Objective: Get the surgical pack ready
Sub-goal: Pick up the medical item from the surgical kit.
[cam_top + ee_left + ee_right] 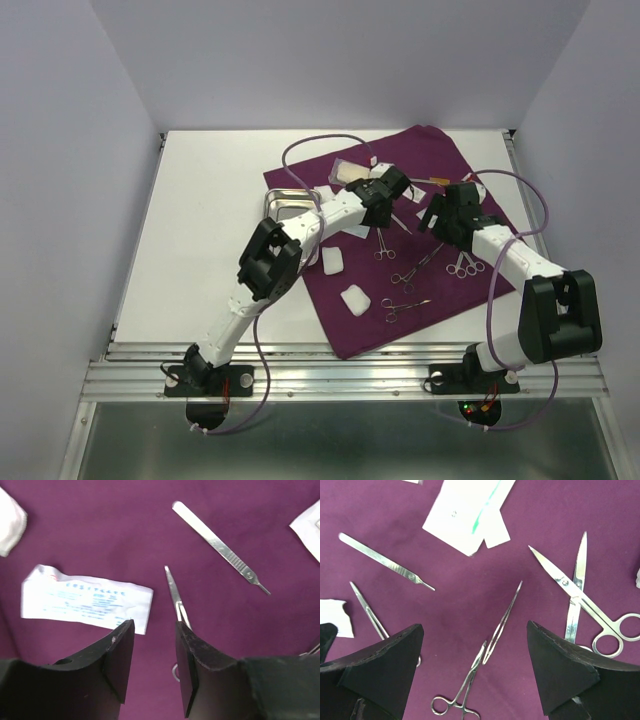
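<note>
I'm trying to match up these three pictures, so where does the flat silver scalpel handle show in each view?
Top external: the scalpel handle is a faint thin sliver near the middle of the purple cloth.
Left wrist: upper right, slanting down to the right.
Right wrist: upper left, slanting down to the right.
Shared landmark: the slim pointed instrument lying beside it.

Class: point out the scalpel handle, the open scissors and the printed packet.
scalpel handle (216, 542): left wrist view, mid-shaft.
open scissors (575, 595): right wrist view, pivot.
printed packet (85, 600): left wrist view, centre.
</note>
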